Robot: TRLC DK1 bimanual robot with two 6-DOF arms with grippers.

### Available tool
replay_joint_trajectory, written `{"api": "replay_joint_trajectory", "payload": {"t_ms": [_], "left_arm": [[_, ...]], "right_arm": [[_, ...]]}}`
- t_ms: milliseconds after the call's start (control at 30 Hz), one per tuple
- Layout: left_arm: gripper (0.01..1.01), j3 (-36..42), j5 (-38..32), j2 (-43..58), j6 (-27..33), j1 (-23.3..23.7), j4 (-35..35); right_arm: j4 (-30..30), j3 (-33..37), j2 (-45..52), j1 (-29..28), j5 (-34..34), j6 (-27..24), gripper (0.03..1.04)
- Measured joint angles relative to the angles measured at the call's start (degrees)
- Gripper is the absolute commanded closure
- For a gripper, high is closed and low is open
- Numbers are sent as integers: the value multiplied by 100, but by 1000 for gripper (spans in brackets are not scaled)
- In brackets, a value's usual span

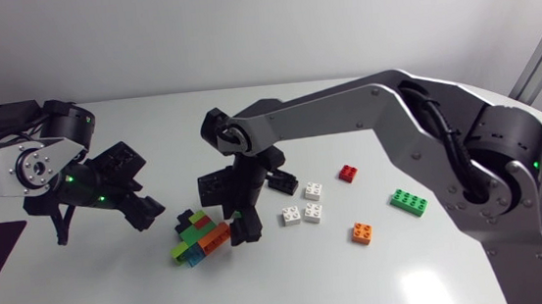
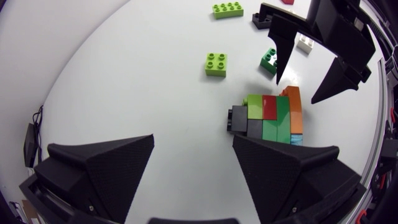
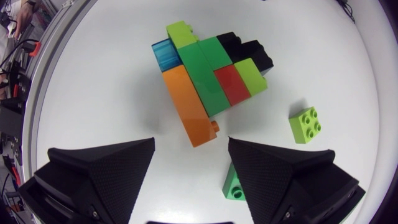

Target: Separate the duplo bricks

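Under everything, a white table (image 1: 117, 303), seen from above. Coming in at three o'clock and reaching past the middle, the right arm (image 1: 346, 106); its right gripper (image 3: 191, 142) stands with fingers wide apart and grips nothing, just at the two o'clock side of the brick cluster (image 1: 200, 239); cannot tell if a finger touches it. Coming in at nine o'clock, the left arm (image 1: 17, 174); its left gripper (image 2: 202, 138) is equally spread and empty, at ten o'clock from the cluster, near but apart. Cluster of orange, green, lime, red, black and light blue bricks, pressed together. Further off, a long green brick (image 1: 410, 200). At nine o'clock from it, three white bricks (image 1: 313, 211). From these, a small orange brick (image 1: 362, 232) at four o'clock, a red brick (image 1: 349, 173) at two o'clock.
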Motion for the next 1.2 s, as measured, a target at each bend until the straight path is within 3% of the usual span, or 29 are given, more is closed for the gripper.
{"api": "replay_joint_trajectory", "payload": {"t_ms": [133, 267, 400, 667, 933, 1200], "left_arm": [[143, 0, 35, 0, 0, 0, 0], [143, -2, 57, 0, 0, 0, 2], [143, -55, 59, 0, 0, 0, 2], [143, -162, 214, 0, 13, 4, -9], [143, -162, 1224, -35, 11, -2, -555], [143, -184, 1362, -146, 7, -190, -643]], "right_arm": [[37, 0, 0, 55, 42, 61, 538], [92, -2, 0, 111, 66, 68, 610], [190, -9, 0, 184, 153, 136, 787], [719, -326, -138, 317, 258, 275, 798], [1460, -1117, -590, 503, 708, 348, 805], [1930, -1648, -931, 660, 1099, 442, 807]]}}
